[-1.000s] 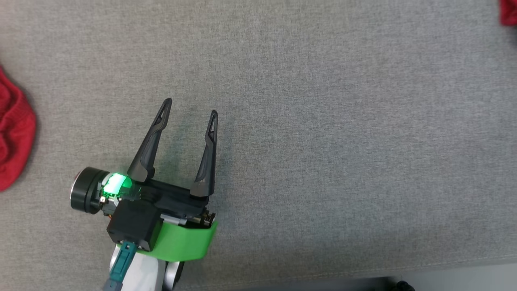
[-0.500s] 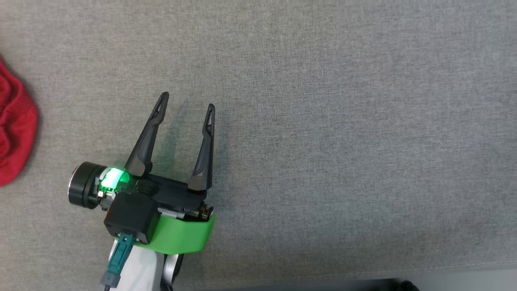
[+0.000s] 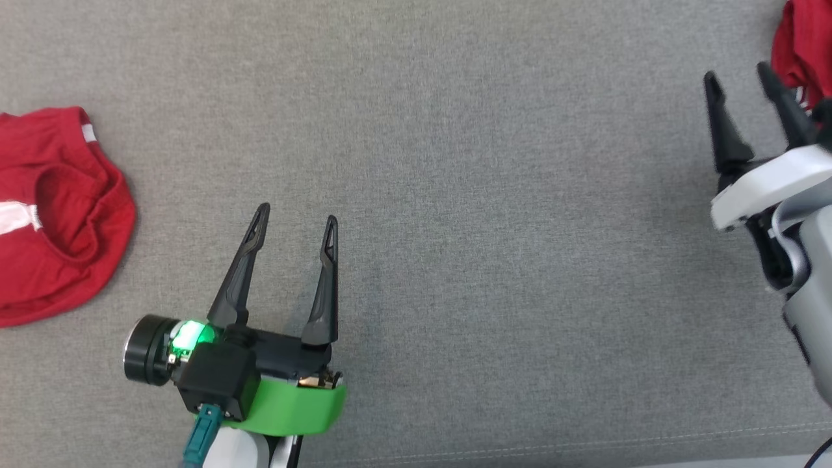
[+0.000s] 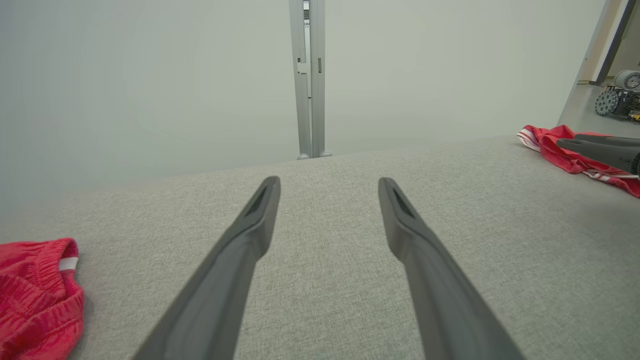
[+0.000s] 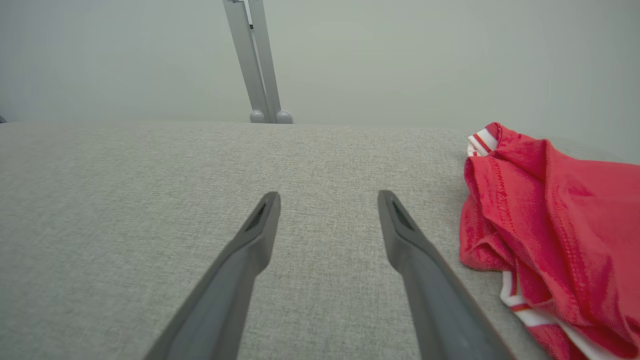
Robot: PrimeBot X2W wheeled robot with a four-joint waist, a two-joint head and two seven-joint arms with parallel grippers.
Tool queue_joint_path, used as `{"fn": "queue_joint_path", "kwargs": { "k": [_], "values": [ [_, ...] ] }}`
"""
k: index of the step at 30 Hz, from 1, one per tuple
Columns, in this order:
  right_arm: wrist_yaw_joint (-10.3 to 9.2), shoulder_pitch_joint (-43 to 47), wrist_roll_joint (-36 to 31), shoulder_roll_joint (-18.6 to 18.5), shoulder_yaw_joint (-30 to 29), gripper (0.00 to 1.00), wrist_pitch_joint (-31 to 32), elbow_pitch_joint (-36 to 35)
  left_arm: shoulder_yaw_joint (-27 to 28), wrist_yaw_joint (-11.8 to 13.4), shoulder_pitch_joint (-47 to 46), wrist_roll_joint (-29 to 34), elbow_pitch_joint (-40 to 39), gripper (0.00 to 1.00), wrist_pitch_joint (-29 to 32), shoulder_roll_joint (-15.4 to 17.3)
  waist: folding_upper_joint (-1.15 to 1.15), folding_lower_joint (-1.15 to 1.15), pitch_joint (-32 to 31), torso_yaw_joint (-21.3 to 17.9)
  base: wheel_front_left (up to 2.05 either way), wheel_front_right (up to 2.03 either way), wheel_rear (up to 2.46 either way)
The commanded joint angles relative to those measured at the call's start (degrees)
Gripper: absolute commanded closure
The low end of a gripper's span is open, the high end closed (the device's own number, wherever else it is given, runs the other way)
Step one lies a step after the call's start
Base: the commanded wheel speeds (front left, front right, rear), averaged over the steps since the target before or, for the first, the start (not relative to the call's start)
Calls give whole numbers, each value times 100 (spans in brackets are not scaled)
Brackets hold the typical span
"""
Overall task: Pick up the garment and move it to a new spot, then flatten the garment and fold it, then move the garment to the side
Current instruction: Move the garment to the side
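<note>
A crumpled red garment (image 3: 805,39) with white trim lies at the far right of the grey fabric surface (image 3: 494,227). My right gripper (image 3: 738,73) stands open just left of it, holding nothing. In the right wrist view the garment (image 5: 560,230) lies right of the open right gripper (image 5: 328,195), apart from its fingers. Another red garment (image 3: 58,214) with a white stripe lies at the far left. My left gripper (image 3: 297,215) is open and empty over bare fabric, right of that one. The left wrist view shows the left gripper (image 4: 328,181) and both garments (image 4: 35,295) (image 4: 550,142).
The surface's front edge (image 3: 585,442) runs along the bottom of the head view. A grey metal post (image 4: 307,80) stands behind the far edge against a pale wall. Wheeled equipment (image 4: 617,97) sits on the floor beyond the right end.
The head camera has shifted, so more of both red garments shows. My right gripper has come into view at the right edge, open. The left gripper stays open.
</note>
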Motion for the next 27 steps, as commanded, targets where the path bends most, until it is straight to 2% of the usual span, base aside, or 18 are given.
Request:
{"fn": "queue_joint_path", "kwargs": {
  "k": [1,9,16,22,27],
  "values": [
    [-11,228,-64,89,12,0,-16,-114,15,55,147,-42,32,0,-1,6,0,0,-800,-29,0,0,0],
    [-11,1465,-332,916,-82,0,-16,-794,232,298,796,-238,358,0,0,3,0,0,-1751,-44,0,0,0],
    [-10,2603,-827,1602,-539,0,-16,-1524,573,446,1359,-370,609,0,-1,2,0,0,-2363,-146,0,0,0],
    [-10,3292,-1247,1972,-862,0,-15,-2143,756,417,1571,-358,688,0,-1,3,0,0,-2497,-201,0,0,0],
    [-10,3656,-1364,2115,-820,0,-16,-2264,918,392,1669,-346,756,0,-1,2,0,0,-2564,-208,0,0,0]
  ]
}}
